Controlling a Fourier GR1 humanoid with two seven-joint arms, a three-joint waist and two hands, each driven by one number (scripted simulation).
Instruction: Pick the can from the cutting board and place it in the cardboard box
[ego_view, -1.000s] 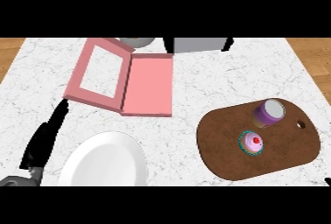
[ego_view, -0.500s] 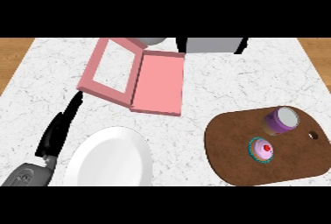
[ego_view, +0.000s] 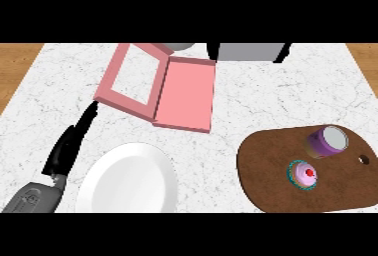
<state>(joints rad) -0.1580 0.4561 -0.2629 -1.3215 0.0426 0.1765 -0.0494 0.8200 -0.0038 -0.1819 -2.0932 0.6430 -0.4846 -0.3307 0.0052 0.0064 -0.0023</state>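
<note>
With the left hand (ego_view: 70, 147) resting straight-fingered at eight o'clock and the right hand unseen, the purple cylindrical can (ego_view: 329, 141) on the brown wooden cutting board (ego_view: 273, 175) is best approached from three o'clock, clear of the pink-frosted cupcake (ego_view: 305, 173), then carried to the pink cardboard box (ego_view: 184, 92) at eleven o'clock.

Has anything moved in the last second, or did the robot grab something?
The left hand has stayed nearly still along the counter's left side, beside the white plate and pointing toward the pink box. Its fingers are straight and hold nothing. The whole view shifted a little. The purple can and the cupcake stayed together on the cutting board, untouched. The right hand is out of sight.
</note>
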